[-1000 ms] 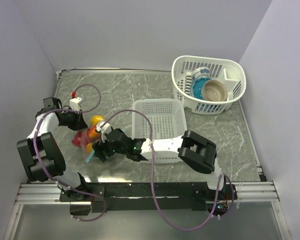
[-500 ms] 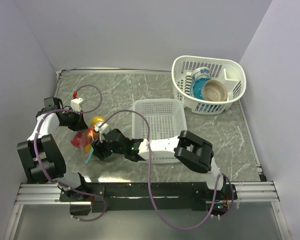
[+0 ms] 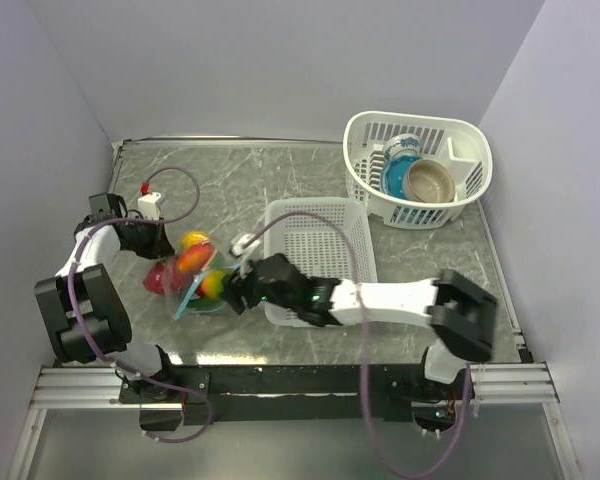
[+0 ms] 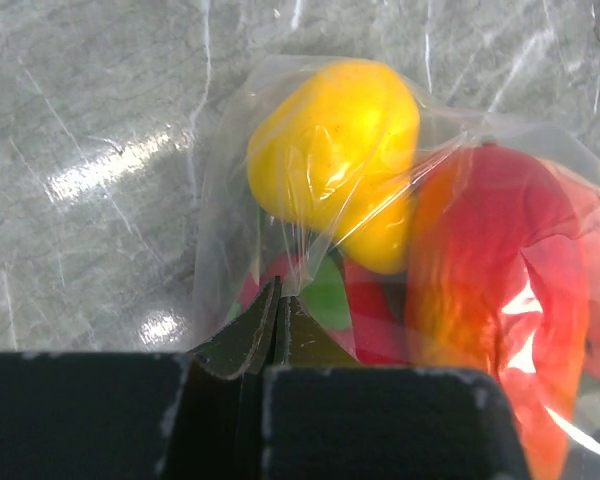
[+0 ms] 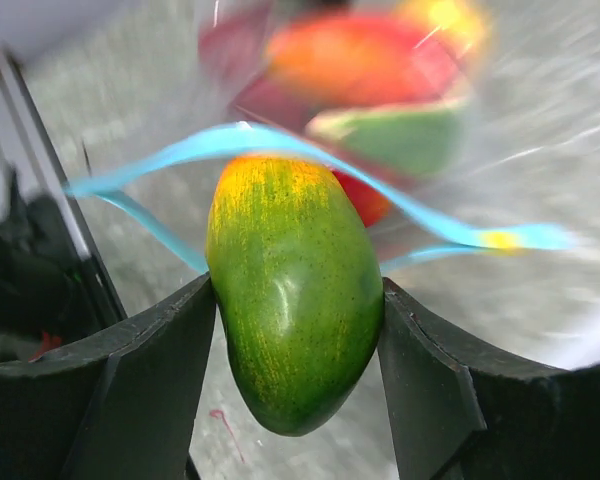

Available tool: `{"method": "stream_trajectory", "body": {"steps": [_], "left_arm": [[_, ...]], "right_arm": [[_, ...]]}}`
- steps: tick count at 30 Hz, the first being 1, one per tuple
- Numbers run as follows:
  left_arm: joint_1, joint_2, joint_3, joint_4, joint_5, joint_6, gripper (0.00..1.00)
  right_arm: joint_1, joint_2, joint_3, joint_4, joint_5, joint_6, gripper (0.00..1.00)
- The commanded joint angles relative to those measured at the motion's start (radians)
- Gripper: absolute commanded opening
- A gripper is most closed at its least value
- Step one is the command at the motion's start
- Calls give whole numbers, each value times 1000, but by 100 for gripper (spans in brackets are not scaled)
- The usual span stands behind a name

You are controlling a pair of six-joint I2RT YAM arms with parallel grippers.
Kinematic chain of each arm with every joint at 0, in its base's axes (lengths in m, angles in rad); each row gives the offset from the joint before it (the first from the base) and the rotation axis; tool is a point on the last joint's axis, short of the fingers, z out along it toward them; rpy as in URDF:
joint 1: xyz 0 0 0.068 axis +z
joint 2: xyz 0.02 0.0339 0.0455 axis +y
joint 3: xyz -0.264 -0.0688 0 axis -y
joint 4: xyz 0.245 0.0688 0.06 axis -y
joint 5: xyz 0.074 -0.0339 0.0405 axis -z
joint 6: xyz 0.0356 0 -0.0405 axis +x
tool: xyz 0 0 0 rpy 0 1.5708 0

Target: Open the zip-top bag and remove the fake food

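Open tabletop (image 3: 250, 175) runs from the zip-top bag (image 3: 195, 268) to the back wall (image 3: 280, 70), leaving room to come in from the far side. To the bag's right, the rectangular basket (image 3: 320, 206) stands close, and the right arm (image 3: 390, 298) lies along its near rim. The left gripper (image 4: 278, 292) and side wall (image 3: 60, 120) hem in the left. A green fruit (image 5: 292, 300) fills the bag's mouth.

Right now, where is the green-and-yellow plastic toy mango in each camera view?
Top external: the green-and-yellow toy mango sits left of centre, in the right gripper, beside the teal zip strip.
Left wrist: not identifiable.
Right wrist: dead centre, squeezed between the fingers.
Shared landmark: the orange-red toy fruit inside the clear zip-top bag.
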Motion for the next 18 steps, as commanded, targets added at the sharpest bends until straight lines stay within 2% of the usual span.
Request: {"method": "stream_trajectory", "body": {"steps": [1,4,6,8,9,12,13,16,17,18], "left_arm": [[-6,23,0,16,-29,-39,1],[-6,14,5,8,-24,-38,1],[-6,6,3,7,-23,-34,1],[-4,3,0,8,-23,-36,1],[-6,5,-3,8,-21,-36,1],[-7,11,-6,2,-18,-34,1],[-7,11,-9,2,-17,-34,1],[-9,0,-16,1,-21,-30,1],[-10,-7,-16,-4,-23,-25,1],[-9,-11,-16,-15,-20,-13,1]], "right_arm": [[-54,-225,-79,-9,164,-22,9],[-112,-357,-163,-32,265,5,9],[-165,-405,-193,-98,441,71,8],[-205,-398,-210,-226,575,181,5],[-247,-385,-207,-271,592,217,4],[-255,-323,-185,-389,662,291,4],[-253,-304,-155,-417,666,306,7],[-253,-220,-75,-492,658,320,45],[-252,-198,-60,-497,654,305,67],[-253,-198,-49,-488,646,291,71]]}}
